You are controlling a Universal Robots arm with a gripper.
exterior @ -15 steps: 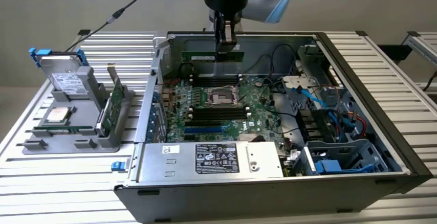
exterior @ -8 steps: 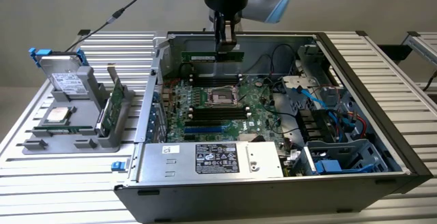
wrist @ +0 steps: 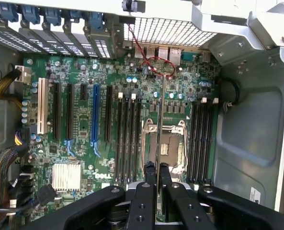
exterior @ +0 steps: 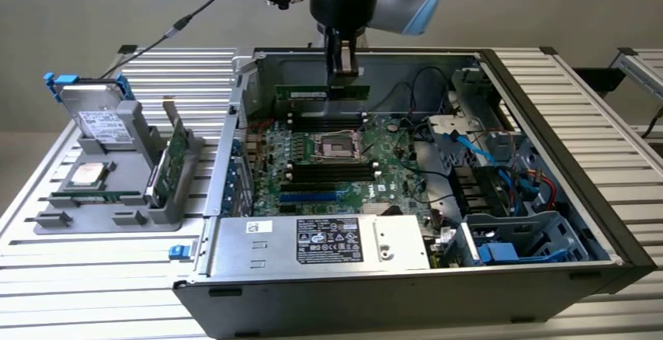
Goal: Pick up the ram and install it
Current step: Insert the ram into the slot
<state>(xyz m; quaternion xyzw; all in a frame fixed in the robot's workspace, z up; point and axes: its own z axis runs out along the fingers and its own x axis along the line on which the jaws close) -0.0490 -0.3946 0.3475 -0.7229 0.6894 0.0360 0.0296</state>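
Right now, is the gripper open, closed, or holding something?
The gripper: closed, holding the long, thin green ram stick above the green motherboard.

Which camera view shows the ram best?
The exterior view. There the ram shows its long green side, held by the hand above the motherboard. The wrist view sees the ram edge-on, as a thin line running out from the hand's grip.

case (exterior: pixel 564 150): middle of the exterior view, on the table (exterior: pixel 104 309)
tray (exterior: pixel 62 220): at 9 o'clock from the case, just beside it
motherboard (exterior: pixel 389 185): inside the case
power supply (exterior: pixel 321 239): at 6 o'clock from the motherboard
ram (exterior: pixel 316 91): at 12 o'clock from the socket (exterior: pixel 334 146), above the motherboard; in the gripper (exterior: pixel 345 84)
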